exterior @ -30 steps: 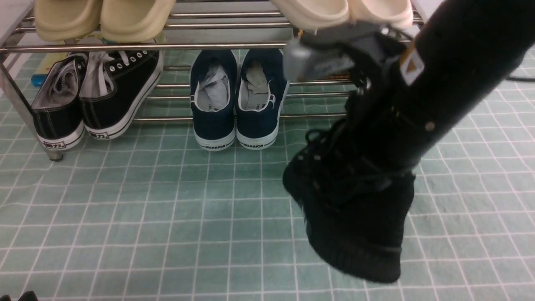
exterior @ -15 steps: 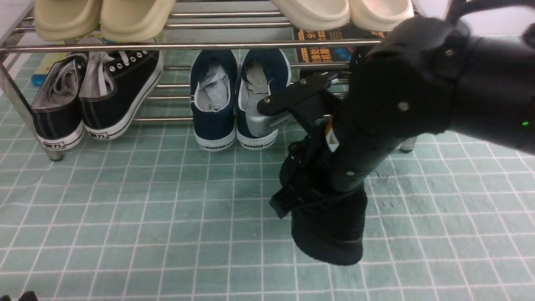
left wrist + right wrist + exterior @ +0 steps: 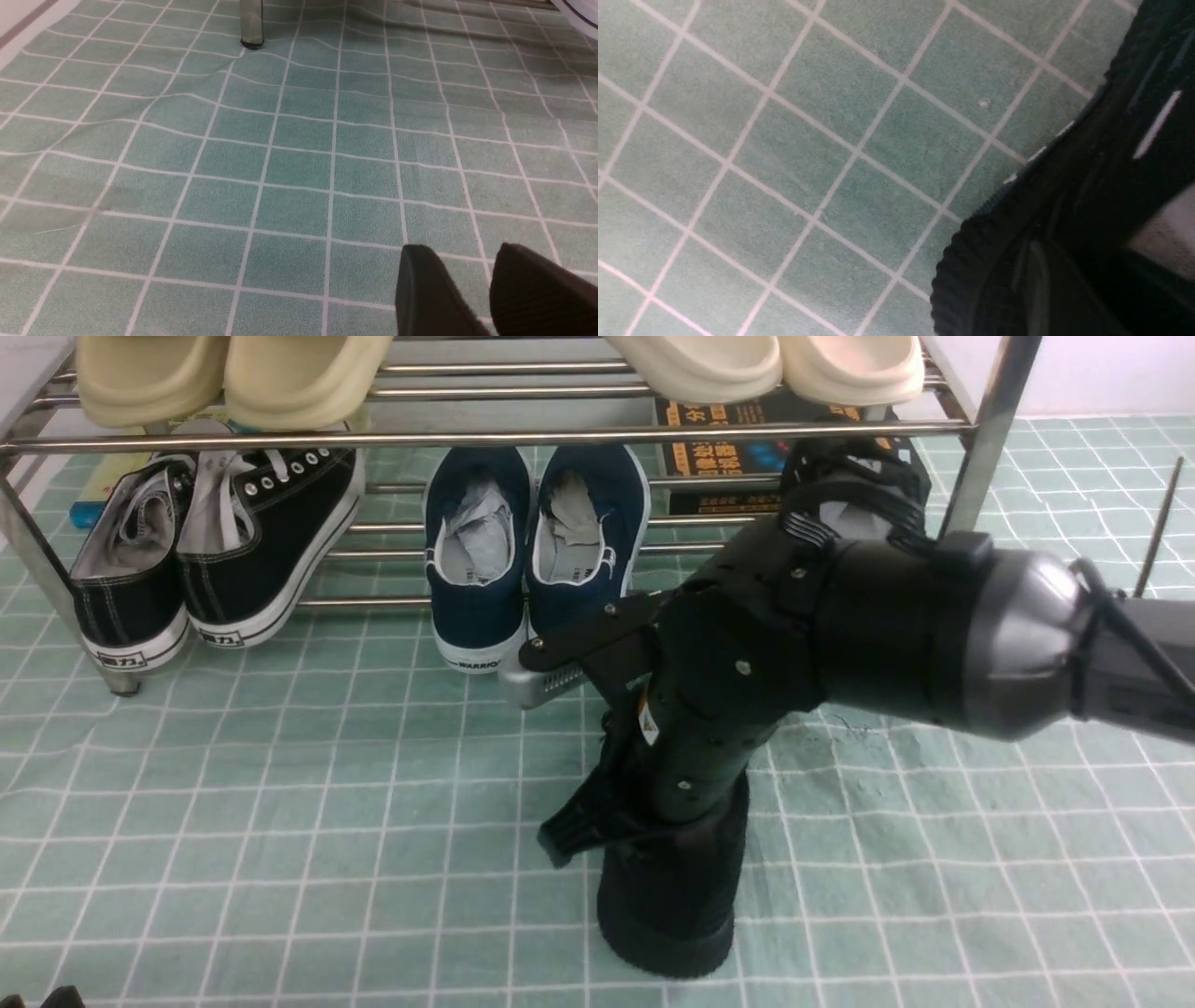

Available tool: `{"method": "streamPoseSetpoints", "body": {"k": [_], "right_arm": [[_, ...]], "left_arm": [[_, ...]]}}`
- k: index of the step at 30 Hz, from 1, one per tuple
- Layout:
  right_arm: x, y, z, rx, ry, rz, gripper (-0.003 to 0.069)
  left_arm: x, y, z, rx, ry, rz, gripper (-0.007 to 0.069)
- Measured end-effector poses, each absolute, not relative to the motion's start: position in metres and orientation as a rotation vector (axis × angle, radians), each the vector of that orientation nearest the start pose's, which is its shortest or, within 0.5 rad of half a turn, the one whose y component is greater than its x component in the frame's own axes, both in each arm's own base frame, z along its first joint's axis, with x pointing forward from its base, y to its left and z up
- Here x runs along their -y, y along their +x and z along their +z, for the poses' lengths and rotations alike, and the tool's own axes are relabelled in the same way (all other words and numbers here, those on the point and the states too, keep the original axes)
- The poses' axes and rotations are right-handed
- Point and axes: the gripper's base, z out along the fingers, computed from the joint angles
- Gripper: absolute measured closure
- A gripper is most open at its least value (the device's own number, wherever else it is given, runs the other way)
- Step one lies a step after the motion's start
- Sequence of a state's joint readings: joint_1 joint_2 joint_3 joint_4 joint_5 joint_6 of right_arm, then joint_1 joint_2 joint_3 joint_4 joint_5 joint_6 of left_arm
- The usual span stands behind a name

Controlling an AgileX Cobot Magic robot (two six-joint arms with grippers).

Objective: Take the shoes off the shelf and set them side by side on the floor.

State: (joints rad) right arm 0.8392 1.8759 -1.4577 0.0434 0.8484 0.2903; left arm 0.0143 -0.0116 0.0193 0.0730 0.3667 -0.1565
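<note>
In the front view, one black knit shoe [image 3: 667, 905] is sitting on the teal grid floor [image 3: 280, 821], well in front of the chrome shelf [image 3: 485, 437]. Its long axis is running roughly from the robot toward the shelf. The arm is covering its far end, so toe and heel cannot be told apart. The right claw [image 3: 607, 831] is reaching down into the shoe's top with one finger showing outside it. Whether it is pinching the shoe or spreading cannot be told. The second black knit shoe [image 3: 845, 490] is lying on the lower tier at the right. Navy WARRIOR sneakers [image 3: 532, 555] and black canvas sneakers [image 3: 219, 537] are sharing that tier, heels toward the robot. Cream slippers [image 3: 233, 378] are resting on the upper tier.

In the left wrist view, the left claw [image 3: 462, 252] is hanging over bare floor [image 3: 280, 154]. Its fingers are spread apart, holding nothing, and a shelf leg [image 3: 252, 23] is standing far ahead.

In the right wrist view, the shoe's ribbed sole [image 3: 971, 242] is meeting the floor [image 3: 784, 140], and a white dash mark [image 3: 1155, 123] is showing on its side.
</note>
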Motion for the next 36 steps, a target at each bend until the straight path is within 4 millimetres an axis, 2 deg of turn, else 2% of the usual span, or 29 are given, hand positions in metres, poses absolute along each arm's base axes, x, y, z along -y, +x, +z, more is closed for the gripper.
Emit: {"method": "streamPoseSetpoints", "body": {"k": [4,6,8,10,11,13,15,16,17,18,20,21,24,25,29,30,31,36], "right_arm": [[-0.301,0.263,0.242,-2.726,-0.707,0.386,0.0319],[-0.3,0.262,0.256,-2.723,-0.709,0.394,0.0237],[-0.298,0.261,0.266,-2.724,-0.722,0.381,0.0215],[-0.293,0.262,0.291,-2.695,-0.745,0.363,0.0209],[-0.29,0.262,0.299,-2.689,-0.747,0.351,0.0214],[-0.275,0.265,0.33,-2.671,-0.739,0.276,0.0279],[-0.263,0.271,0.35,-2.638,-0.715,0.228,0.0393],[-0.259,0.275,0.357,-2.619,-0.707,0.207,0.0444],[-0.257,0.277,0.358,-2.613,-0.701,0.197,0.0457],[-0.247,0.285,0.366,-2.582,-0.67,0.156,0.0576],[-0.235,0.295,0.368,-2.574,-0.626,0.103,0.0655],[-0.228,0.3,0.368,-2.581,-0.6,0.08,0.0667],[-0.214,0.313,0.364,-2.606,-0.539,0.05,0.0664],[-0.204,0.323,0.36,-2.62,-0.494,0.035,0.0648],[-0.19,0.351,0.349,-2.579,-0.409,0.044,0.0538],[-0.188,0.353,0.348,-2.576,-0.402,0.044,0.0529],[-0.185,0.364,0.342,-2.551,-0.38,0.051,0.0449],[-0.181,0.39,0.323,-2.506,-0.349,0.05,0.0286]], "left_arm": [[-0.003,0.053,0.174,-1.854,-0.113,-0.027,0.0383],[-0.003,0.053,0.174,-1.854,-0.113,-0.027,0.0383],[-0.003,0.053,0.174,-1.854,-0.113,-0.027,0.0383],[-0.003,0.053,0.174,-1.854,-0.113,-0.027,0.0383],[-0.003,0.053,0.174,-1.854,-0.113,-0.027,0.0383],[-0.003,0.053,0.174,-1.854,-0.113,-0.027,0.0383],[-0.003,0.053,0.174,-1.854,-0.113,-0.027,0.0383],[-0.003,0.053,0.174,-1.854,-0.113,-0.027,0.0383],[-0.003,0.053,0.174,-1.854,-0.113,-0.027,0.0383],[-0.003,0.053,0.174,-1.854,-0.113,-0.027,0.0383],[-0.003,0.053,0.174,-1.854,-0.113,-0.027,0.0383],[-0.003,0.053,0.174,-1.854,-0.113,-0.027,0.0383],[-0.003,0.053,0.174,-1.854,-0.113,-0.027,0.0383],[-0.003,0.053,0.174,-1.854,-0.113,-0.027,0.0383],[-0.003,0.053,0.174,-1.854,-0.113,-0.027,0.0383],[-0.003,0.053,0.174,-1.854,-0.113,-0.027,0.0383],[-0.003,0.053,0.174,-1.854,-0.113,-0.027,0.0383],[-0.003,0.053,0.174,-1.854,-0.113,-0.027,0.0383]]}}
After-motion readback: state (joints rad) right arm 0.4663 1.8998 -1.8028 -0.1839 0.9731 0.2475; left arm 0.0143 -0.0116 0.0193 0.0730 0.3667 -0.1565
